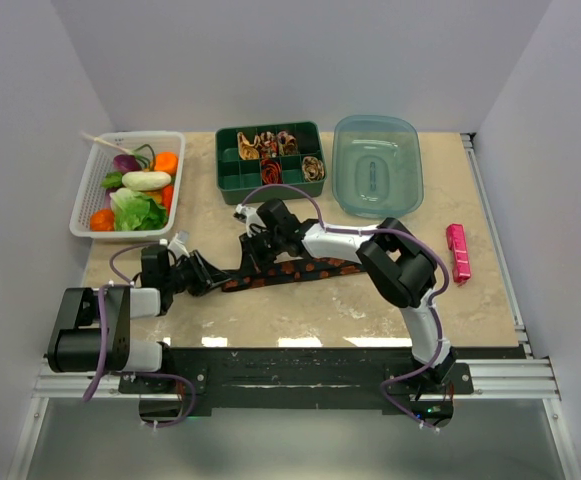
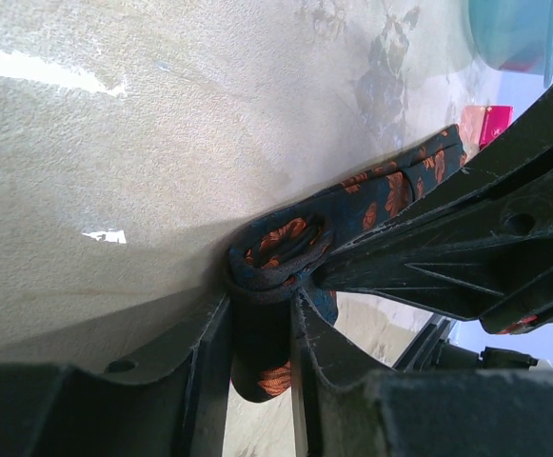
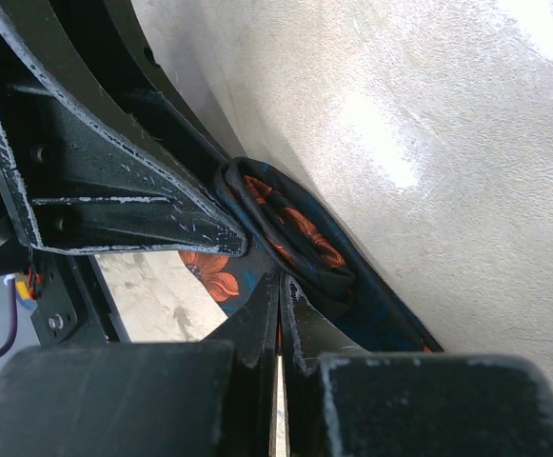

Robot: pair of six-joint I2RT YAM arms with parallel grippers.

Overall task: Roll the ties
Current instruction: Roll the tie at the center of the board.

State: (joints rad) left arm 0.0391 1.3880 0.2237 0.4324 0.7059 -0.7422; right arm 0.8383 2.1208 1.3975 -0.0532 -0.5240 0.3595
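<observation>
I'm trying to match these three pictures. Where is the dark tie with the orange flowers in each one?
Top external: the tie lies stretched out across the middle of the picture.
Left wrist: the tie is at the centre, its end curled into a small loop.
Right wrist: the tie is at the centre, showing the same curled end.
Shared landmark: the beige tabletop lies under it in all three.

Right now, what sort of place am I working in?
Probably a robotics lab test cell: plain white walls enclose the marble-look table, an aluminium rail runs along its near edge, and props sit behind: a vegetable basket, a tray of rolled ties.
</observation>
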